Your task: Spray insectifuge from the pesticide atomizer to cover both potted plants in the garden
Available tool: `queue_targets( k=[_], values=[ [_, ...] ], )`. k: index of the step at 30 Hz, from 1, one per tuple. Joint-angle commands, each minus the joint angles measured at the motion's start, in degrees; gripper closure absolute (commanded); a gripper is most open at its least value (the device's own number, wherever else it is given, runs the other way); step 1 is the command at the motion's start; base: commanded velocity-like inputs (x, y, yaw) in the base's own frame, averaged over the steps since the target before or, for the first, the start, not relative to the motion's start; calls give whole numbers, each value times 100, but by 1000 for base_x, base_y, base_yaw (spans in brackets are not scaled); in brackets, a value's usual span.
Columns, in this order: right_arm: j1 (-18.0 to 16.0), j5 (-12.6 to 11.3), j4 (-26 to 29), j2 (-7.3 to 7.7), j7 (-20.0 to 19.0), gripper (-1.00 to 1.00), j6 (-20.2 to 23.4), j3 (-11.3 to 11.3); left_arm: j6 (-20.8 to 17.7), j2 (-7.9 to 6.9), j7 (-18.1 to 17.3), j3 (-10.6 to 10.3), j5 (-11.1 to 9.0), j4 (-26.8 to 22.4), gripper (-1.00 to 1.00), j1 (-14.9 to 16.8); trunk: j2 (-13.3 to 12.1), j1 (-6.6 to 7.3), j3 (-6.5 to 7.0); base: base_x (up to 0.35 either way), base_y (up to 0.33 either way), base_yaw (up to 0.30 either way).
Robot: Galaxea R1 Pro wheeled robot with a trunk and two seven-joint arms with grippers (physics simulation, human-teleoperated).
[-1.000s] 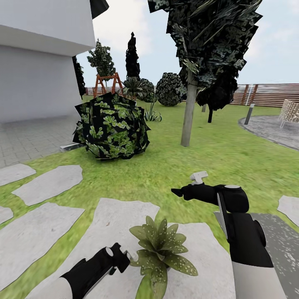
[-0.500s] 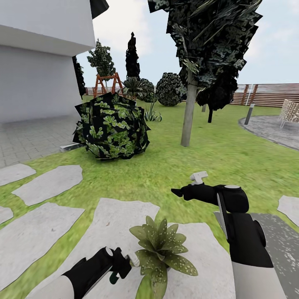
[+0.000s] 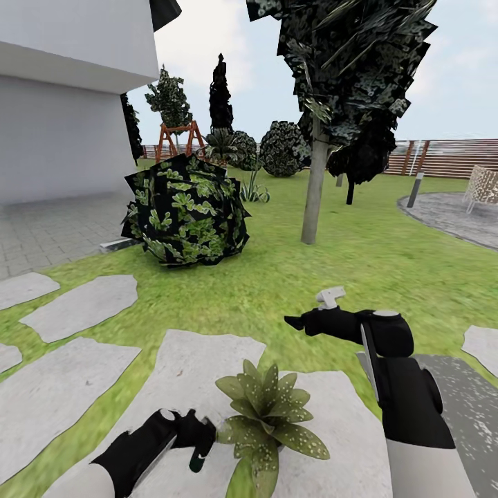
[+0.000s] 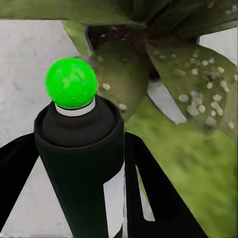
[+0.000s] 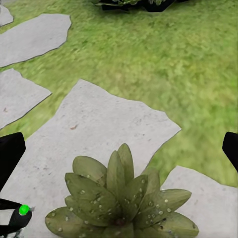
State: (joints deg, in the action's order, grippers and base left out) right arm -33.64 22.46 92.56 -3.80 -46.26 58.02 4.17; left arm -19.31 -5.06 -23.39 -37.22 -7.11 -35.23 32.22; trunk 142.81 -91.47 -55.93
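Your left gripper (image 3: 188, 436) is clamped on the atomizer (image 4: 82, 148), held just beside the plant (image 3: 270, 411) on the stepping stone (image 3: 187, 360). I judge the bottle light, rigid and smooth-sided, so keep your hold on the black body, clear of the trigger head. Your right gripper (image 3: 304, 320) hovers past the plant, its fingers spread wide and empty. You have one atomizer and one plant in sight.
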Motion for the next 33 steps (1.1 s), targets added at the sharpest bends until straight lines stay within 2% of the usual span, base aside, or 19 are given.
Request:
queue_targets(
  k=[1,2,3,4,6,7,8,9,10,12,15,16,17,20,21,24,29,33],
  values=[
    [4,56,3,-6,-63,-100,0,12,-30,-97,21,68,-77,-16,100,-31,3,1,-6,0,0,0],
    [8,56,3,-7,-67,-100,-7,13,-23,-186,15,120,-92,-22,100,-44,3,1,-6,0,0,0],
    [13,54,5,-7,-72,-100,-13,13,-20,-304,-11,245,-114,-47,100,-69,3,1,-6,0,0,0],
    [17,55,5,-10,-70,-100,-15,15,-34,-351,-26,390,-134,-63,100,-103,3,1,-6,0,0,0],
    [16,56,2,0,-66,-100,-12,28,-276,-413,-45,1360,-154,-84,100,-322,3,1,-6,0,0,0],
    [12,56,4,-3,-54,-100,-11,29,-432,-403,-17,1730,-150,-78,100,-363,3,1,-6,0,0,0],
    [4,56,3,-5,-48,-100,0,30,-501,-395,-1,1929,-150,-71,100,-378,3,1,-6,0,0,0],
    [-14,56,3,-9,-41,-100,23,30,-603,-374,36,2299,-130,-60,100,-401,3,1,-6,0,0,0],
    [-27,56,2,-11,-38,-100,43,28,-660,-360,48,2557,-116,-52,100,-417,3,1,-6,0,0,0],
    [-53,56,6,-1,-40,-100,71,27,-714,-340,92,2861,-101,-37,100,-436,3,1,-6,-17,0,-5],
    [-69,56,7,2,-45,-100,82,31,-731,-284,118,3007,-133,-52,100,-443,3,1,-10,-119,107,-162],
    [-68,56,7,2,-46,-100,81,31,-730,-270,120,3017,-135,-58,100,-444,3,1,-12,-107,224,-223],
    [-66,56,8,-9,-55,-100,83,31,-714,-190,123,3033,-123,-72,100,-445,3,1,-14,-24,313,-258],
    [-73,56,8,-13,-59,-100,86,32,-714,-136,124,3033,-131,-72,100,-445,3,1,-16,-8,333,-267],
    [-79,56,8,-11,-59,-100,86,35,-714,-61,124,3022,-103,-72,100,-444,3,1,-16,0,343,-271],
    [-88,56,6,-8,-59,-100,86,155,-714,-35,124,3012,-97,-72,100,-442,3,1,-16,0,343,-272],
    [-97,56,7,3,-57,-100,79,188,-714,-31,124,3010,-94,-53,100,-437,3,1,-16,0,343,-273],
    [-169,56,8,5,-47,-100,77,437,-714,18,116,3003,-91,-31,100,-437,3,1,-18,2,343,-187]
  ],
)
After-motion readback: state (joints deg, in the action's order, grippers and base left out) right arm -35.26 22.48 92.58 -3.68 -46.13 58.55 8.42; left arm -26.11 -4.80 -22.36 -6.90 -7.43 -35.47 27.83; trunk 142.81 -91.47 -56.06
